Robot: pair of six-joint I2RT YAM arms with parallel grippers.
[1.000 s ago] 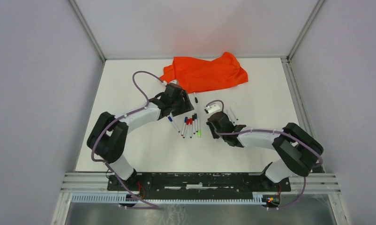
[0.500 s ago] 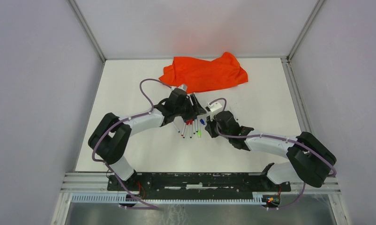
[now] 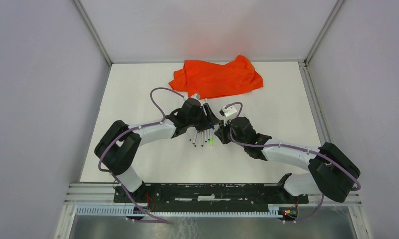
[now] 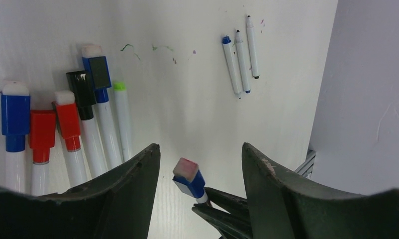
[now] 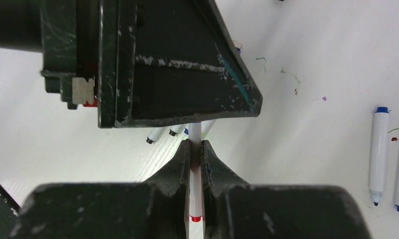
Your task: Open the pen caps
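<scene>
My right gripper point(image 5: 196, 144) is shut on a thin white pen barrel point(image 5: 195, 172) with a red end plug. That pen's blue cap point(image 4: 190, 180), topped by a pinkish-white pad, points up between my left gripper's fingers. My left gripper point(image 4: 200, 149) is open, with its jaws either side of the cap and not touching it. In the top view, the left gripper point(image 3: 207, 119) and the right gripper point(image 3: 221, 133) meet above the pen row. Several capped pens lie side by side with blue point(image 4: 14, 117), red point(image 4: 41, 134), black point(image 4: 80, 92) and green point(image 4: 119, 85) caps.
The orange cloth point(image 3: 217, 77) lies bunched at the back of the white table point(image 3: 138, 99). Three uncapped pens point(image 4: 240, 59) lie apart to the right; two of them also show in the right wrist view point(image 5: 379, 149). Grey walls enclose the table.
My left gripper has swung right and my right gripper has moved up-left with the pen. The two now meet, with the blue cap between the left fingers.
</scene>
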